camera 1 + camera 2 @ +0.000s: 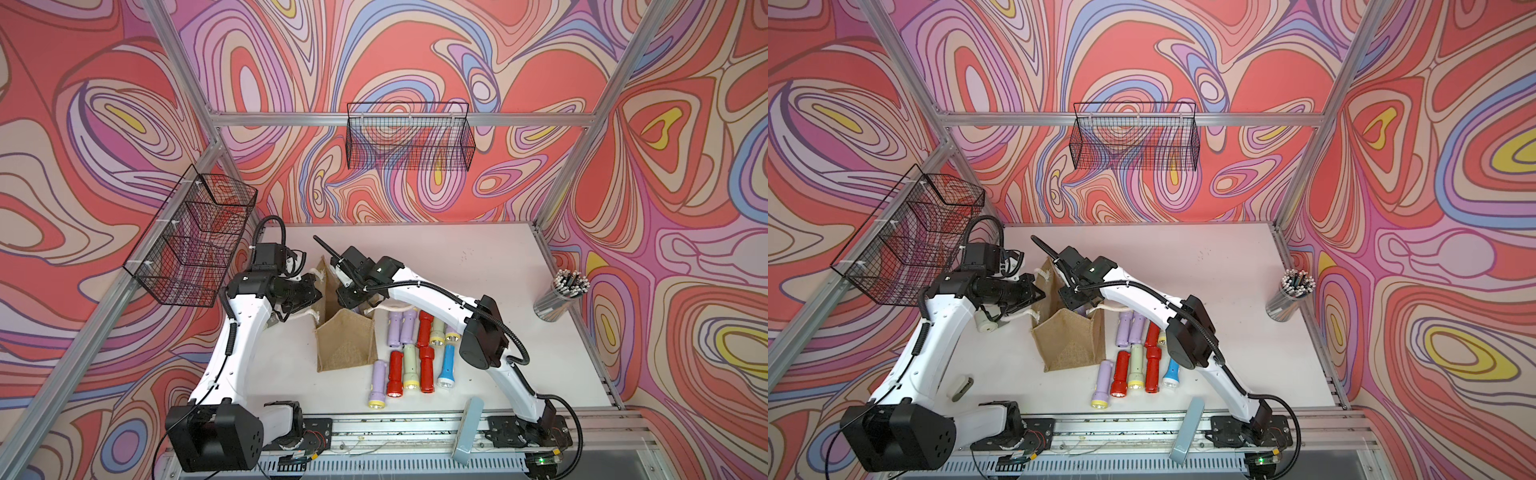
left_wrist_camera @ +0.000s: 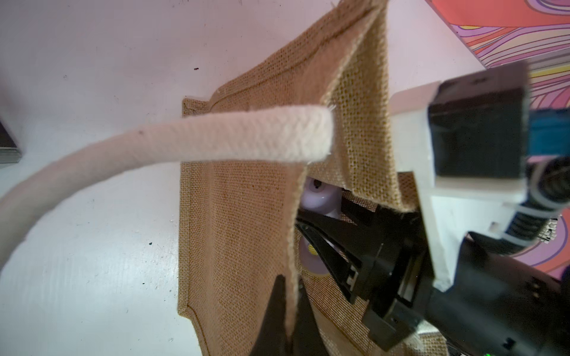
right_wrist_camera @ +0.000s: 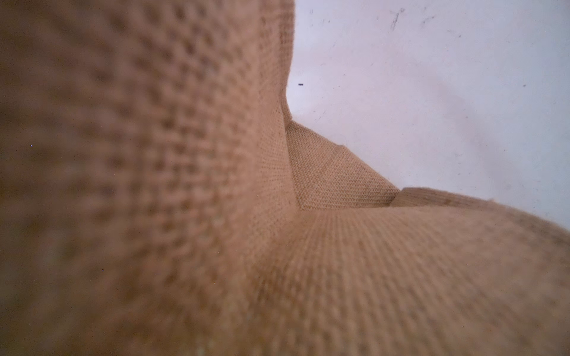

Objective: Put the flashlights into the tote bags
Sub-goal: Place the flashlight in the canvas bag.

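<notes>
the left gripper is pressed together on the top edge of the tote bag. in the left wrist view one black finger sits on each side of the burlap rim, pinching it. one white rope handle arcs away from the bag wall just beside that grip.

the right gripper reaches down into the bag's open mouth, directly across from the left gripper. its fingers are partly spread and close around a lilac flashlight, which sits inside the bag between the burlap walls. in a top view a sliver of the same lilac body shows just under the tool. the right wrist view is almost filled with blurred burlap pressed close to the lens, with a patch of the white table past it.

the bag stands upright between the two grippers, and its second rope handle lies just under the right gripper's wrist.

ten more flashlights lie on the table behind the right gripper, beneath its forearm and elbow. they sit in two rough rows just beside the bag: lilac, red, pale green and one blue.

a clear cup of grey rods stands well away on the right gripper's outer side, near the table edge.
</notes>
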`<state>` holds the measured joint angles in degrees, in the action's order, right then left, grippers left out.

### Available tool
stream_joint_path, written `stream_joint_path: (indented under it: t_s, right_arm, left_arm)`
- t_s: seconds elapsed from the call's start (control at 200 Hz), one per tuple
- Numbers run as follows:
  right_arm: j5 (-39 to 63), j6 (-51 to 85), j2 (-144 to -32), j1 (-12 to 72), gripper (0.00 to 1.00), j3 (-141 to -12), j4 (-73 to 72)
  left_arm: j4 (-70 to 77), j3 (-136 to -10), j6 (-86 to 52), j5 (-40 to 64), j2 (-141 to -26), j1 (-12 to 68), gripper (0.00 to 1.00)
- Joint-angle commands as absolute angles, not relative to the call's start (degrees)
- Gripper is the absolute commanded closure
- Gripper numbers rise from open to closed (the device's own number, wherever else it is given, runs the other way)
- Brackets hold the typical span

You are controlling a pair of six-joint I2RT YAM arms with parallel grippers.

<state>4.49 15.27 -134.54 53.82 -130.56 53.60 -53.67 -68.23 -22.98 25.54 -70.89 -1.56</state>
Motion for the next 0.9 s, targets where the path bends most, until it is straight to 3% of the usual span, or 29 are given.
stream_joint_path:
  t_s: [0.0, 0.23, 0.416, 0.536, 0.586, 0.896]
  right_arm:
    - [1.99, 16.53, -137.33, 53.96, 1.00, -130.33, 59.14]
    - [1.22, 20.67, -137.81, 53.96, 1.00, -126.97, 55.06]
    - [-1.29, 23.70, -138.44, 53.91, 0.90, -124.94, 53.92]
    - [-1.46, 24.59, -138.96, 53.90, 0.80, -124.39, 54.05]
    - [-1.44, 24.73, -139.03, 53.96, 0.70, -124.19, 54.14]
    - [-0.42, 24.37, -137.95, 53.94, 0.44, -125.10, 54.89]
  left_arm:
    - [-54.17, -66.35, -24.10, 25.99, -70.15, -1.85, 1.00]
    - [-50.72, -65.24, -24.67, 24.62, -70.05, -1.85, 1.00]
    - [-49.57, -65.32, -25.35, 24.22, -69.80, -1.85, 1.00]
    - [-49.58, -65.39, -25.31, 23.82, -69.20, -1.85, 1.00]
    - [-49.57, -65.39, -25.40, 23.77, -69.14, -1.85, 1.00]
    - [-49.31, -64.80, -25.36, 23.79, -68.67, -1.85, 1.00]
